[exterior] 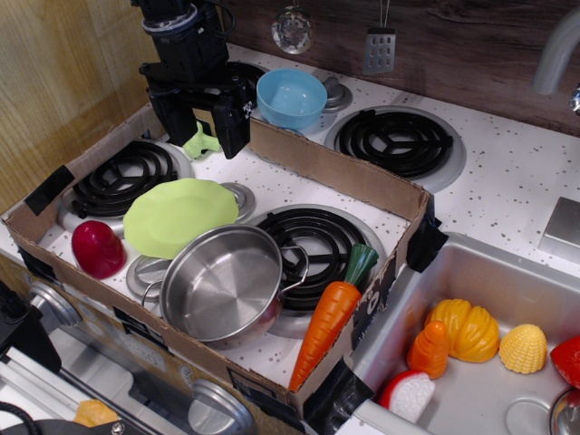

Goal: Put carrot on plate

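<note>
The carrot [326,319] is long and orange with a dark green stem. It lies tilted against the front right wall of the cardboard box, beside the steel pot. The lime-green plate [172,216] with a wavy rim lies left of centre inside the box and holds nothing. My black gripper [201,127] hangs over the back left of the box, far from the carrot and behind the plate. Its fingers [231,127] are spread apart and hold nothing.
A shiny steel pot [222,283] sits between plate and carrot. A dark red vegetable [98,248] lies left of the plate; a small green piece [201,143] is under the gripper. A light blue bowl [291,98] sits behind the box. The sink [471,399] holds several toy foods.
</note>
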Motion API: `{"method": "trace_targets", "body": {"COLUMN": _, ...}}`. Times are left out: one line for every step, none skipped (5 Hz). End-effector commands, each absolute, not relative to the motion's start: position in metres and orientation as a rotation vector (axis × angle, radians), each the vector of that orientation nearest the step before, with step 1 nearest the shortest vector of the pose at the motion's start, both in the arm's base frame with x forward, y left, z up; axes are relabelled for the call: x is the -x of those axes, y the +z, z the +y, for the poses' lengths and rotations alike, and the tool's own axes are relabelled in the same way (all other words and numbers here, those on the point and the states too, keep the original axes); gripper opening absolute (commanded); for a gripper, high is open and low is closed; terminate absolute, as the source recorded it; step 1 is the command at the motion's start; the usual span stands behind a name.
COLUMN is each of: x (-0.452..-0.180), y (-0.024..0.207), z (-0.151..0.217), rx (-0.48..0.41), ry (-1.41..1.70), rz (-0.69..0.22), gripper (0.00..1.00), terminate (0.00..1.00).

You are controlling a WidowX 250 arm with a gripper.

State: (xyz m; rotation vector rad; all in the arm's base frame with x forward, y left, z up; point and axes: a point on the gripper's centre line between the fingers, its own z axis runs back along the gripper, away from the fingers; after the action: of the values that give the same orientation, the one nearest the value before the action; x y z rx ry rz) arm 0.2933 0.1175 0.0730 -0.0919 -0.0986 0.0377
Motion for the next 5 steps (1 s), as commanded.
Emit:
{"method": "trace_targets", "body": {"x": -0.293, "y": 0.073, "z": 0.118, "rx": 0.092, "ry": 0.038, "rz": -0.099, "gripper": 1.0, "terminate": 0.0}}
{"method": "trace_targets", "body": {"x": -0.291, "y": 0.082, "z": 0.103, "rx": 0.109, "ry": 0.037, "rz": -0.178, "gripper": 1.0, "terminate": 0.0}}
{"method": "trace_targets", "body": {"x": -0.291, "y": 0.094, "z": 0.075, "rx": 0.138, "ry": 0.063, "rz": -0.154, "gripper": 1.0, "terminate": 0.0}}
{"method": "trace_targets", "body": {"x": -0.294, "y": 0.117, "z": 0.047, "rx": 0.163, "ry": 0.047, "rz": -0.266, "gripper": 1.0, "terminate": 0.0}}
{"method": "trace_targets", "body": {"x": -0.291, "y": 0.121, "z": 0.025, "rx": 0.228, "ry": 0.05, "rz": -0.298, "gripper": 1.0, "terminate": 0.0}}
